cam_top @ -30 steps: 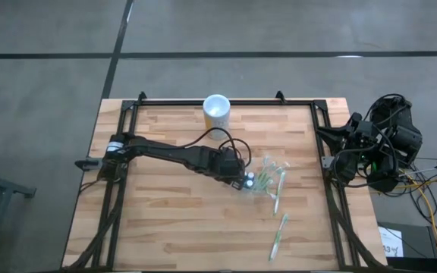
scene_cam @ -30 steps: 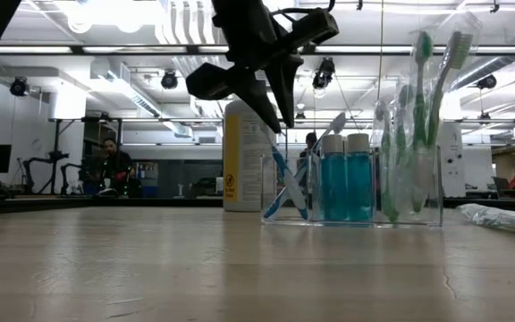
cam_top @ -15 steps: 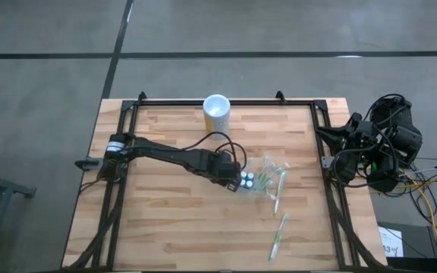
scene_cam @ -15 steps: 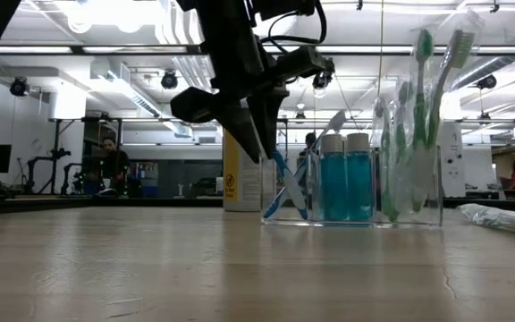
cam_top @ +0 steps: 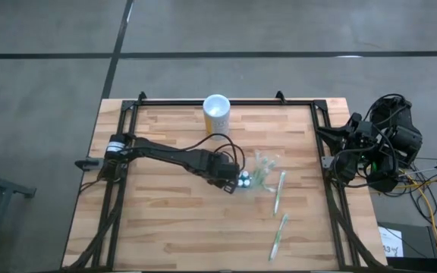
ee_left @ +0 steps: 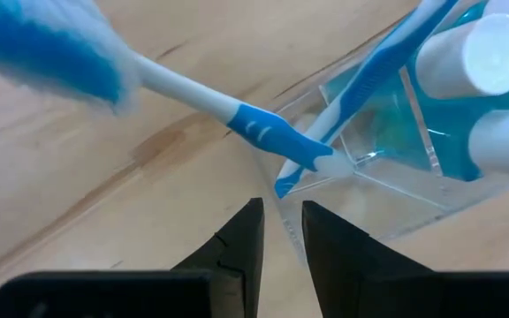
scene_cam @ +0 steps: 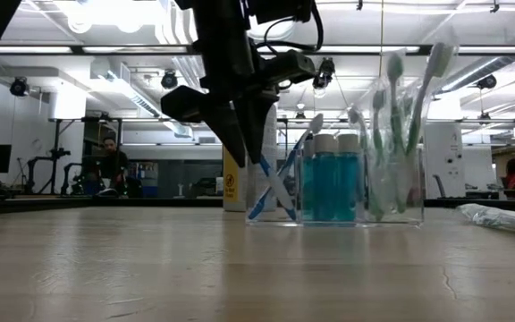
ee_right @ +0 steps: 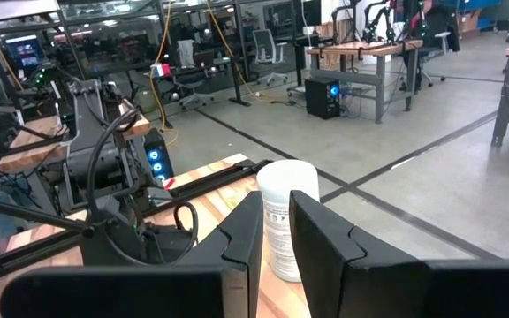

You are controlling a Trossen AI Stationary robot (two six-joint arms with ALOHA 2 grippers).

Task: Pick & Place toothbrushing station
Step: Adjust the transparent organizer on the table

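The toothbrushing station [cam_top: 258,173] is a clear plastic holder standing on the wooden table near its middle. It holds four blue bottles with white caps [scene_cam: 331,183], pale green toothbrushes [scene_cam: 387,134] and two blue ones [ee_left: 259,128]. My left gripper [cam_top: 232,182] points steeply down at the station's left end [scene_cam: 256,179]. Its fingers [ee_left: 241,234] stand a narrow gap apart, astride the clear end wall. My right gripper [ee_right: 277,243] is shut and empty, held level off the table's right edge. My left gripper stands astride the top edge of the station's left end wall [ee_left: 283,196], one finger inside the holder and one outside. It comes from above, slanting down. Which finger touches the wall I cannot tell. The station stands upright on the table.
A white cup stands at the far edge. Two wrapped toothbrushes [cam_top: 279,191] [cam_top: 279,235] lie to the right of and nearer than the station. The wood to the left and near side is bare.
My left gripper has come down onto the station's left end and tipped steeper, its finger gap unchanged. The station has slid a little toward the table's left, staying upright on the wood.
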